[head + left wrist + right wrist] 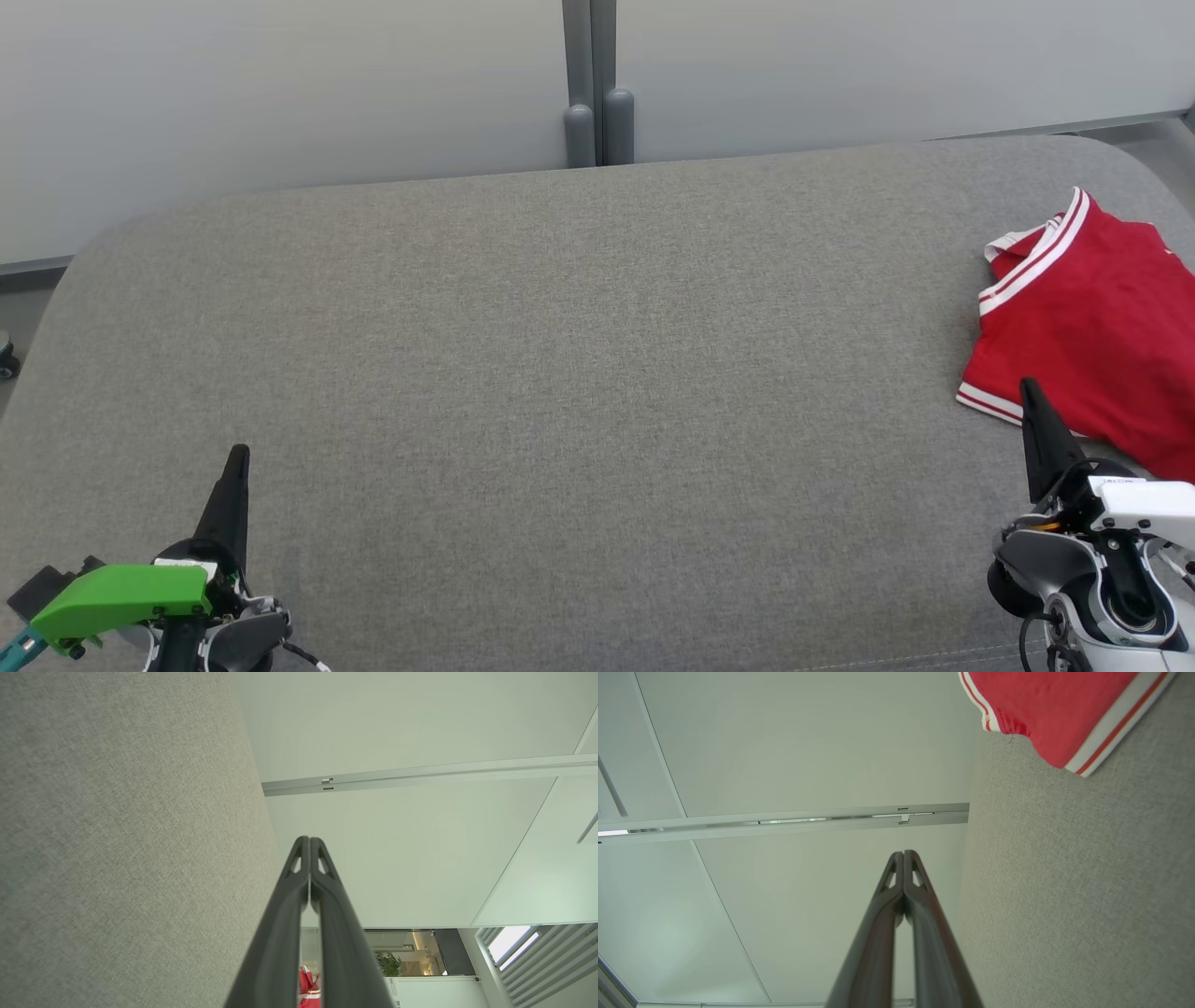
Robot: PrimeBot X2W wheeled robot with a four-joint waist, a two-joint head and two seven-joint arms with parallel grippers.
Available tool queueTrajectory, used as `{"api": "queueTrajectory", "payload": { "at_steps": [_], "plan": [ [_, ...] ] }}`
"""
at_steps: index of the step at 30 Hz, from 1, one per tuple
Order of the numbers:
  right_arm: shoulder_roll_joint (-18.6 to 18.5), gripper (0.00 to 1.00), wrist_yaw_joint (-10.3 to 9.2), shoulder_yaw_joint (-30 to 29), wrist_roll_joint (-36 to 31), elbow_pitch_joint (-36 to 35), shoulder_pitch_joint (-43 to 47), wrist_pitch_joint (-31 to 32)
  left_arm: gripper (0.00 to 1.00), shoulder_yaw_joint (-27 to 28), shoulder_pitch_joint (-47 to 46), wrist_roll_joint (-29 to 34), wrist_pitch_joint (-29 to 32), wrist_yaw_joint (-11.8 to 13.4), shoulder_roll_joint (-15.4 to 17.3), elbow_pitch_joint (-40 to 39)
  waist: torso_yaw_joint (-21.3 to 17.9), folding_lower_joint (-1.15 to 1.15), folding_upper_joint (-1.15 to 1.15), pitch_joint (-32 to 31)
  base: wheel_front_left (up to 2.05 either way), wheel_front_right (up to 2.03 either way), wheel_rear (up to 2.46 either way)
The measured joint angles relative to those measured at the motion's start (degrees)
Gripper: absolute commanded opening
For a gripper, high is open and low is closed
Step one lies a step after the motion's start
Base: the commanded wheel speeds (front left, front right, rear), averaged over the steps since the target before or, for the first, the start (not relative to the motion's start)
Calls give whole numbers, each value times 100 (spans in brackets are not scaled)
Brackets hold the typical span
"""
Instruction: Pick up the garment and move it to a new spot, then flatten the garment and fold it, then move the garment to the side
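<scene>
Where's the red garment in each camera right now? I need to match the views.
Head view: garment at the far right edge, lying on the grey cushion.
Left wrist view: garment is a red sliver at bottom centre, seen past the left gripper.
Right wrist view: garment at the top right.
Shared landmark: the grey cushion.

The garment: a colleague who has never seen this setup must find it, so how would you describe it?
Start from the wide grey fabric cushion in front of the robot. At its right end, just past the tip of the shut right gripper, lies the red shirt, loosely bunched. Its bright red cloth and white-striped trim set it apart from the plain grey fabric and the dark fingers.
</scene>
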Motion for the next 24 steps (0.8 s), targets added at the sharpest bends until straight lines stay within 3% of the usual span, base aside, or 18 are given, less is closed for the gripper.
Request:
{"api": "queueTrajectory", "payload": {
  "at_steps": [24],
  "plan": [
    [2,0,0,-10,0,-2,0,0,0,5,0,0,0,0,-3,-3,0,0,0,0,0,0,0]
  ]
}}
